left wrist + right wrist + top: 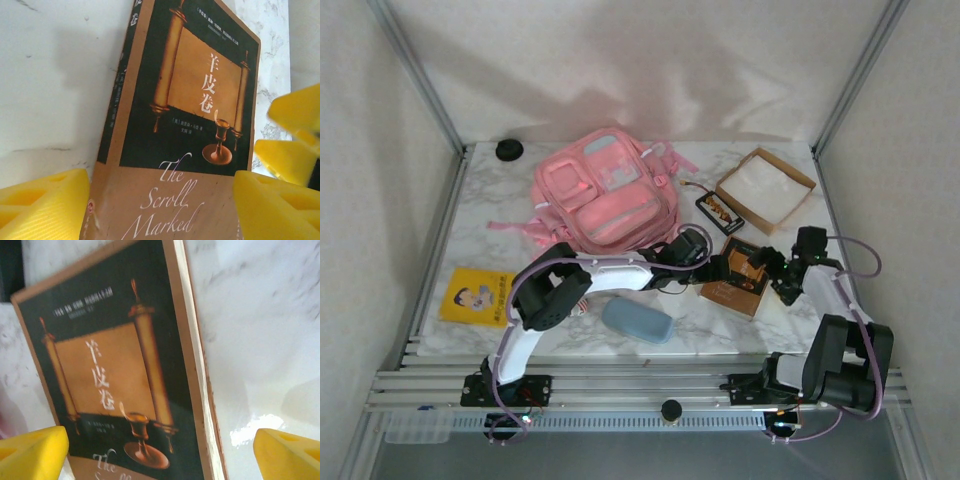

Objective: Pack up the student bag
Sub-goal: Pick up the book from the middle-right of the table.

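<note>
One student bag (605, 195), one box (786, 166), one case (637, 320)

- Pink student bag (605, 195) sits mid-table.
- Cardboard box (765, 188) at its three o'clock.
- Brown book (740, 278) at four o'clock.
- Blue-grey case (637, 320) at six.
- Yellow booklet (475, 297) at eight.

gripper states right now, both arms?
Left gripper: jaws flank the book at its edges; grip cannot be told.
Right gripper: open, astride the same book, holding nothing.
</note>
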